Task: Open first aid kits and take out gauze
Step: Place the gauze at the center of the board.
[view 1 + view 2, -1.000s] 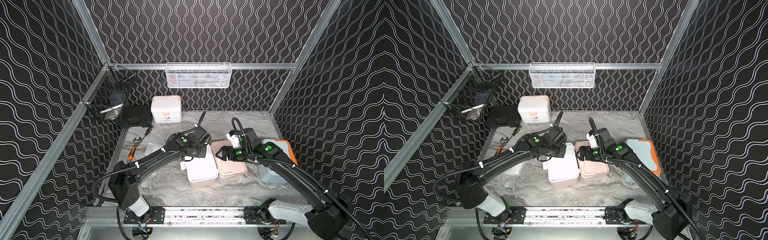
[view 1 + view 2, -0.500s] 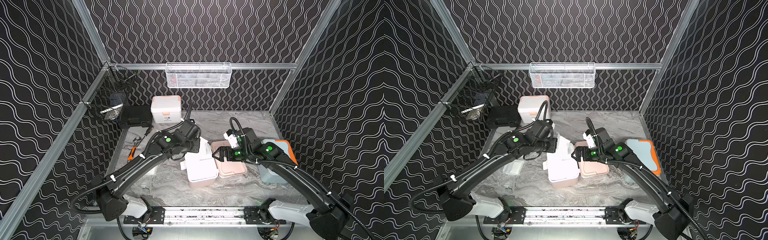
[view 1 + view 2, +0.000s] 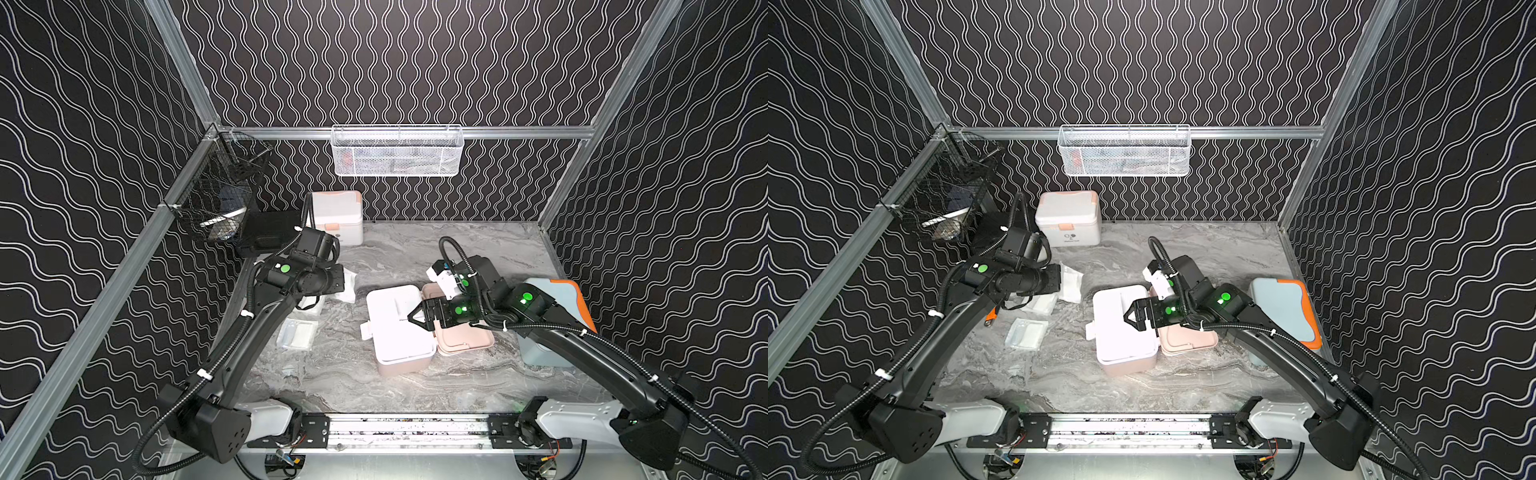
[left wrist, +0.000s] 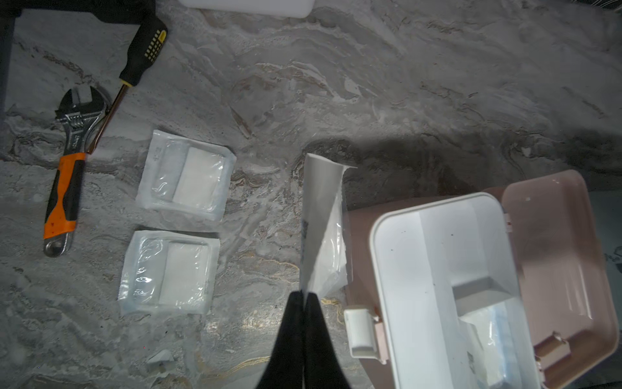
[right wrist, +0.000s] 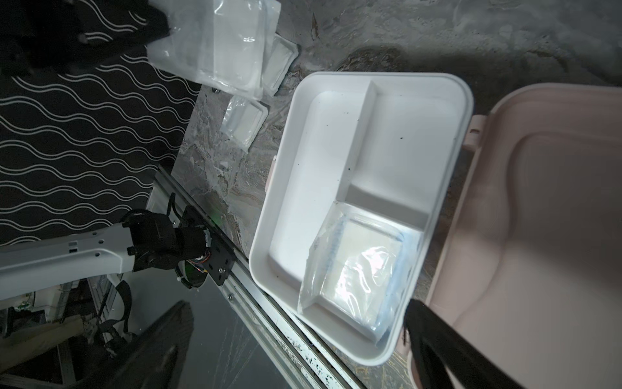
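Standing at the front rail, I find the pink first aid kit [image 3: 405, 362] closest, near the middle of the bench [image 3: 415, 382], with its lid [image 3: 469, 345] laid back flat on the right arm's side. A white tray [image 5: 303, 188] fills the open box, and one gauze packet [image 5: 356, 269] lies in a corner compartment of it. The right gripper [image 3: 417, 319] hovers over that tray, jaws spread wide with nothing between them.

Over on the left arm's side, a loose gauze packet [image 4: 170, 271] and another loose packet [image 4: 185, 175] lie flat on the bench next to each other, apart from the kit. Near them the left gripper [image 4: 304, 298] is pinched tight on the edge of a held gauze packet [image 4: 323, 229], carried edge-on above the bench just beside the pink kit's wall. An orange-handled wrench [image 4: 69, 188] and a screwdriver [image 4: 144, 43] lie past the loose packets, touching each other.

By the right wall sits the light blue kit [image 3: 1283, 307] with orange trim, closed and partly hidden by the right arm. At the back wall the white kit [image 3: 336, 216] with peach trim stands closed, right beside a black hard case [image 3: 270, 232]. Above them a white wire basket [image 3: 397, 151] hangs on the back rail
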Available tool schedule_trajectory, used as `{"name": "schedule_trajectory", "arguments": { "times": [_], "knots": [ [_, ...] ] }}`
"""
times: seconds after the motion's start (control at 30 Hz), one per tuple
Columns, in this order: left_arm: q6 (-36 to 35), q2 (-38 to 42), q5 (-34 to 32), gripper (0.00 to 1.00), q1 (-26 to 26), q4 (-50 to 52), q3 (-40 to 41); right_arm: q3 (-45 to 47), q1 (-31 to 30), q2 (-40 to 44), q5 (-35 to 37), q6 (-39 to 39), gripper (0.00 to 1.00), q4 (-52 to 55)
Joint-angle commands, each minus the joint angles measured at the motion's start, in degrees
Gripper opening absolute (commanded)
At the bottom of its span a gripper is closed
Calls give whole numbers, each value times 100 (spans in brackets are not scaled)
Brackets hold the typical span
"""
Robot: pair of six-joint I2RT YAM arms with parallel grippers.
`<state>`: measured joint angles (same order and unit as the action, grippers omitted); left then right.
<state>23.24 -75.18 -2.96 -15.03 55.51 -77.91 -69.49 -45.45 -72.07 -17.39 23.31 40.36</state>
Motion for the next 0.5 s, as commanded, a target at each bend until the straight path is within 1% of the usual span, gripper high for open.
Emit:
{"name": "schedule_trajectory", "arguments": {
  "times": [0.0,0.07,0.17,0.33,0.47],
  "knots": [
    [-468,-227,148,0,293,62,162,-98,-227,-150,57,-177,100,-124],
    [-559,-453,238,0,490,-37,240,-108,-319,-242,79,-204,100,-141],
    [-668,-872,373,0,652,-168,243,-132,-392,-345,76,-244,100,-160],
    [-835,-1622,738,0,760,-297,47,-84,-446,-404,66,-308,100,-176],
    [-939,-2180,890,0,819,-304,-187,-17,-456,-387,58,-344,100,-178]
  ]
}}
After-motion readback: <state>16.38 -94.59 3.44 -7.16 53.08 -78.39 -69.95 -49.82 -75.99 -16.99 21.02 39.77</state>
